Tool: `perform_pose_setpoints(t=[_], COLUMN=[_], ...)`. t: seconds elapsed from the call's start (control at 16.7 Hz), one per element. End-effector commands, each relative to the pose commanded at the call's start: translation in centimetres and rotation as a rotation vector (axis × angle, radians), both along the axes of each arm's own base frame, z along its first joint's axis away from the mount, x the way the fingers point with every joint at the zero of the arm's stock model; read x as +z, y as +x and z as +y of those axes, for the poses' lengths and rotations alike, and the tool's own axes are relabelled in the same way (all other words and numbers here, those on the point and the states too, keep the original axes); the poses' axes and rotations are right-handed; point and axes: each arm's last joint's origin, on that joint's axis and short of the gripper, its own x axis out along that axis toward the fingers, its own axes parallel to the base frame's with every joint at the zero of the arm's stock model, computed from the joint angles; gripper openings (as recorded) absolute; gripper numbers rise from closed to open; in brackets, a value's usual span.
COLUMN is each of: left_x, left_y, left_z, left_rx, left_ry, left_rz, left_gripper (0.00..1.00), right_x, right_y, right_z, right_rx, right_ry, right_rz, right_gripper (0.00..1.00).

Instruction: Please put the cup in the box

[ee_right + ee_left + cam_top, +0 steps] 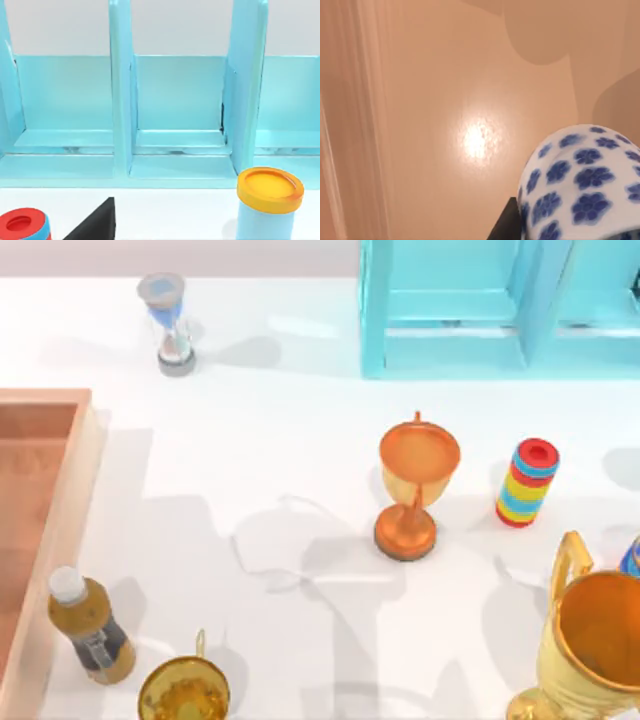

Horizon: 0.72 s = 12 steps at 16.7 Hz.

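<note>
Left wrist view: cup (585,185), white with blue flowers, close against a dark piece of the left pincer (504,226), poised over the pale wooden floor of the box (445,100); whether the fingers clamp the cup cannot be told; a raised wall of the box running along one edge of that view. Right wrist view: a dark fingertip of the right pincer (95,222) low above the white bench (165,215), open or closed cannot be told; facing the turquoise shelf cabinet (175,110) with its upright dividers; a light blue can with an orange lid (267,200) standing near, a red-topped striped cylinder (22,227) just beside the fingertip. Top view: box at the bench's left edge, thick orange-brown wall (70,540) showing; a bottle of amber liquid (90,625) with a white cap just beside that wall; a gold goblet (185,695) near the bottle; an hourglass (170,325) toward the back; an orange trophy (415,485) upright in the middle; the striped cylinder standing to its right; a large gold trophy (590,650) at the right front corner; cabinet at the back right.
</note>
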Motion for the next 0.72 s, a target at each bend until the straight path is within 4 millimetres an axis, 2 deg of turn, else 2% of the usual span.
perform_pose_setpoints(t=[0.36,0.72], left_x=[0.00,0.00], left_y=[0.00,0.00], left_z=[0.00,0.00], left_rx=[0.000,0.000], left_ry=[0.000,0.000], left_rz=[0.000,0.000], left_gripper=[0.98,1.00], right_x=[0.00,0.00], right_y=[0.00,0.00], right_z=[0.00,0.00], right_rx=[0.000,0.000], right_ry=[0.000,0.000], right_rz=[0.000,0.000], right_gripper=[1.00,1.00])
